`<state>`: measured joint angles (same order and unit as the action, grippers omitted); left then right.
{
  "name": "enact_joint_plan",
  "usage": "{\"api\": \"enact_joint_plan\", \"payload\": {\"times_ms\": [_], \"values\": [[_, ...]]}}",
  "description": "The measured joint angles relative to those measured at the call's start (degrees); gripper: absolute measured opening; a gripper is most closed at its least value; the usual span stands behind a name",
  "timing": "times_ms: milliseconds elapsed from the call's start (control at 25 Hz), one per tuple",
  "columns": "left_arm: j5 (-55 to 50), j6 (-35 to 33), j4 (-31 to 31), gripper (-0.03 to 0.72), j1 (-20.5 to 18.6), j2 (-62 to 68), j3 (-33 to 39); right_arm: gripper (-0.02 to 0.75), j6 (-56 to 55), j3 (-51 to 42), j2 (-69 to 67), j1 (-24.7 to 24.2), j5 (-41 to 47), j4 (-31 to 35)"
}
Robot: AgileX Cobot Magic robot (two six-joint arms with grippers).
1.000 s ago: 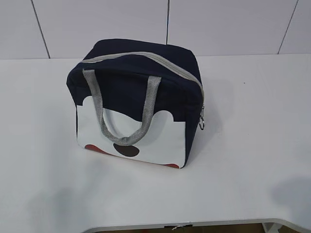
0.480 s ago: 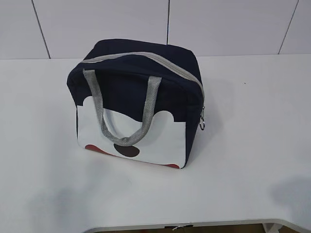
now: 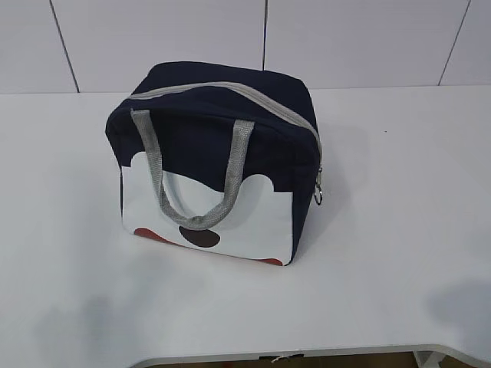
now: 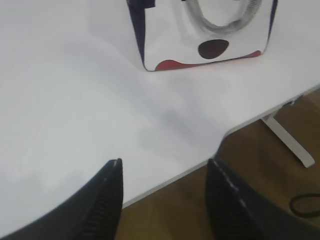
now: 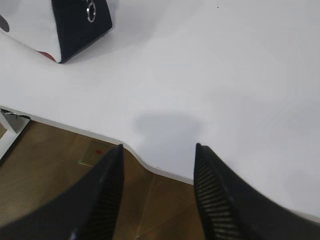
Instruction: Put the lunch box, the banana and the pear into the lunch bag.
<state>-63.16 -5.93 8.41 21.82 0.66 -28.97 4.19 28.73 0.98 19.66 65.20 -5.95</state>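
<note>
The bag [image 3: 215, 165] stands upright on the white table [image 3: 399, 230], its grey zipper [image 3: 230, 90] closed across the top, the ring pull [image 3: 317, 196] hanging at its right end and a grey handle [image 3: 196, 172] draped over the white front. The box, banana and pear appear in none of the 3 views; whether they sit inside the bag cannot be told. Both claws hang back at the table's near edge, well clear of the bag: the left gripper [image 4: 164, 186] with jaws spread wide and holding nothing, the right gripper [image 5: 158, 170] likewise parted and bare. With the zipper closed and both arms withdrawn, the packing looks finished. If anything remains, the next move would call for the right claw to take the ring pull.
</note>
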Motion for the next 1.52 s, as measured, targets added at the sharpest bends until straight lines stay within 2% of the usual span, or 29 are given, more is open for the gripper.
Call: {"api": "enact_joint_plan", "payload": {"times_ms": [40, 280, 400, 520, 1520], "values": [[0.00, 0.00, 0.00, 0.380, -3.20, 0.00, 0.00, 0.389, 0.00, 0.00, 0.00, -0.86, 0.00, 0.00], [0.00, 0.00, 0.00, 0.379, -16.20, 0.00, 0.00, 0.389, -0.10, 0.00, 0.00, -10.63, 0.00, 0.00], [0.00, 0.00, 0.00, 0.379, -21.30, 0.00, 0.00, 0.389, -0.10, 0.00, 0.00, -15.43, 0.00, 0.00], [0.00, 0.00, 0.00, 0.379, -24.17, 0.00, 0.00, 0.389, -0.10, 0.00, 0.00, -19.46, 0.00, 0.00], [0.00, 0.00, 0.00, 0.377, -24.83, 0.00, 0.00, 0.389, -0.10, 0.00, 0.00, -20.63, -0.13, -0.10]]}}
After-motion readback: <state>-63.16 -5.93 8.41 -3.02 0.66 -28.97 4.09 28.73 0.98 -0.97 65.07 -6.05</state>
